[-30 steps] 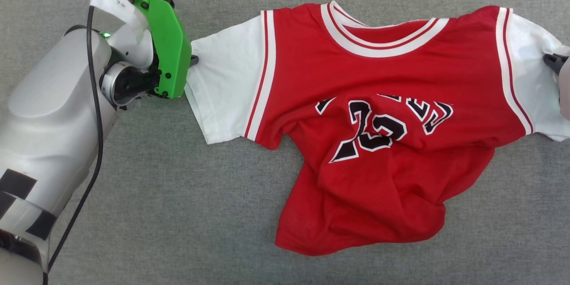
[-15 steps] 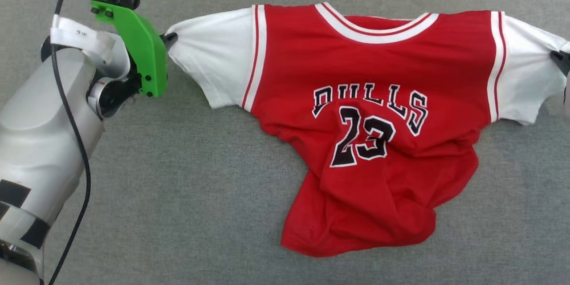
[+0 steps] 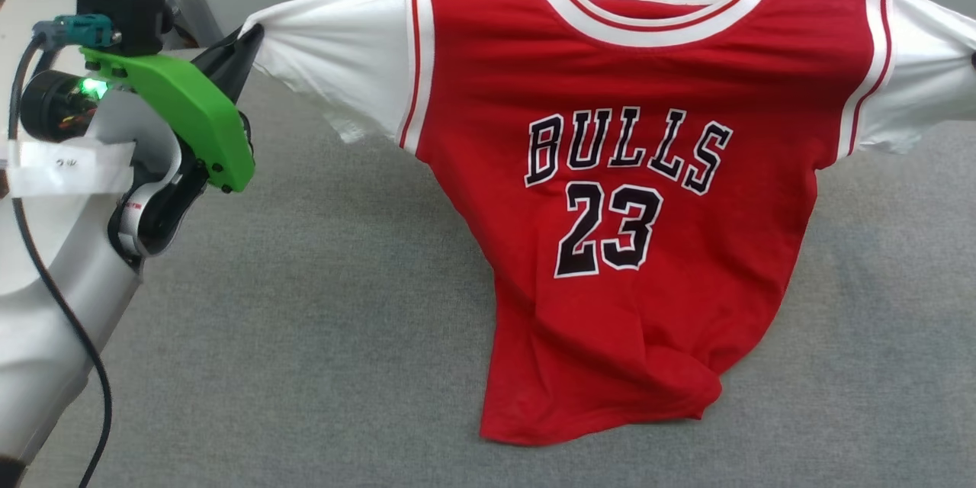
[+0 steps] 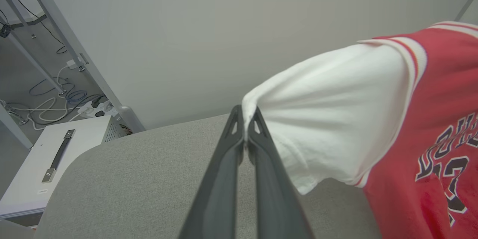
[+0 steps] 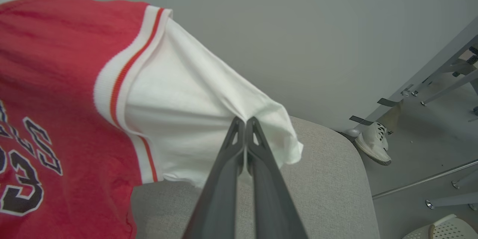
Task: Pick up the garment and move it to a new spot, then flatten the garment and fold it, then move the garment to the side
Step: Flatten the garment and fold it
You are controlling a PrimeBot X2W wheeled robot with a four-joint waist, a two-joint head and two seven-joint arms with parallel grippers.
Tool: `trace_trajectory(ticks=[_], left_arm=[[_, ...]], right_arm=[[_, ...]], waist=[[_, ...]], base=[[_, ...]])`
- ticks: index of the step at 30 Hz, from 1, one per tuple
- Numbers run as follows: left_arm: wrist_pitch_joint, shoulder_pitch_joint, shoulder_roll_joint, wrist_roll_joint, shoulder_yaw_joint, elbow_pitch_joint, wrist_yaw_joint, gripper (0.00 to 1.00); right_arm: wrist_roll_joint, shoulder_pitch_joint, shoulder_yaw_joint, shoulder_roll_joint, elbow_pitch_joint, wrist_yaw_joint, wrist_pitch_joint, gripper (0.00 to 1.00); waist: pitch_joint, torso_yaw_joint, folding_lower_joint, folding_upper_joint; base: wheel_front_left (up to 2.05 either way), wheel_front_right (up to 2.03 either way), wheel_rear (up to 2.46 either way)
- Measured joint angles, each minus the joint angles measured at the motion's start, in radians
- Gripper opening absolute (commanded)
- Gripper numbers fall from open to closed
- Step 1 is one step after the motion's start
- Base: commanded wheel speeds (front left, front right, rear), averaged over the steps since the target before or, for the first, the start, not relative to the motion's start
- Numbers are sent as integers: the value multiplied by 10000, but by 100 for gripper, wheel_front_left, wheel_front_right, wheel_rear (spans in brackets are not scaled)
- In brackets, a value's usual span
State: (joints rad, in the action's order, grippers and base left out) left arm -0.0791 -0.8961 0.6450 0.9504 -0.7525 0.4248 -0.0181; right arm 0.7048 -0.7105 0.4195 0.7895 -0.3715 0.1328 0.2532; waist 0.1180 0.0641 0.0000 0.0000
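Note:
The garment (image 3: 648, 91), a red jersey with white sleeves and black lettering over the number 23, hangs spread between both grippers. Its lower hem rests crumpled on the grey table (image 3: 305, 335). My left gripper (image 3: 248, 34), under its green mount, is shut on the tip of the left white sleeve. The left wrist view shows that gripper (image 4: 245, 114) pinching the sleeve of the garment (image 4: 336, 93). In the right wrist view my right gripper (image 5: 245, 121) is shut on the other sleeve of the garment (image 5: 179, 101), above the table's corner (image 5: 328, 179).
A plain grey wall stands behind the table. Off the table's left end are a white cabinet (image 4: 48, 164), a metal frame leg (image 4: 74, 48) and floor cables (image 4: 48, 97). Off the right end are a person's shoe (image 5: 373, 142) and a white basket (image 5: 444, 227).
Both grippers have lifted the sleeves, so the garment went from lying rumpled on the table to hanging stretched with its lettering unfolded. The head view has tilted up.

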Motion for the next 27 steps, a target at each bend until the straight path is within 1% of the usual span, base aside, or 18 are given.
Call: trace_trajectory(ticks=[2, 6, 8, 11, 16, 21, 25, 27], left_arm=[[190, 324, 290, -10, 142, -639, 332, 0], [512, 1091, 945, -6, 491, -2025, 1062, 0], [706, 1486, 1298, -4, 690, -2729, 1478, 0], [976, 1978, 1716, 10, 965, -3661, 1967, 0], [1377, 2613, 2230, 10, 1363, -4859, 2606, 0], [1850, 2823, 2677, 8, 1845, -5804, 3028, 0], [2148, 2823, 2915, 4, 2220, -6299, 3229, 0], [2211, 2802, 3024, 4, 2426, -6429, 3248, 0]], right_arm=[[58, 203, -186, 15, 251, 0, -88, 0], [698, 714, -920, -278, 823, 0, -31, 0], [642, 954, -1175, -276, 1264, 0, -21, 0], [523, 1227, -1616, -265, 1810, 0, 71, 0], [153, 1619, -2383, -313, 2623, 0, 217, 0], [-174, 1769, -3129, -600, 3423, 0, 376, 0], [-502, 1767, -3521, -880, 3937, 0, 447, 0], [-681, 1728, -3712, -1030, 4171, 0, 497, 0]], waist=[[-252, -8, 0, 0], [-741, -51, 0, 0], [-963, -83, 0, 0], [-1220, -133, 0, 0], [-1523, -211, 0, 0], [-1589, -279, -1, 0], [-1420, -313, -1, 0], [-1271, -329, -1, 0]], base=[[0, 0, 0], [0, 0, 0], [0, 0, 0], [0, 0, 0], [0, 0, 0], [0, 0, 0], [0, 0, 0], [0, 0, 0]])
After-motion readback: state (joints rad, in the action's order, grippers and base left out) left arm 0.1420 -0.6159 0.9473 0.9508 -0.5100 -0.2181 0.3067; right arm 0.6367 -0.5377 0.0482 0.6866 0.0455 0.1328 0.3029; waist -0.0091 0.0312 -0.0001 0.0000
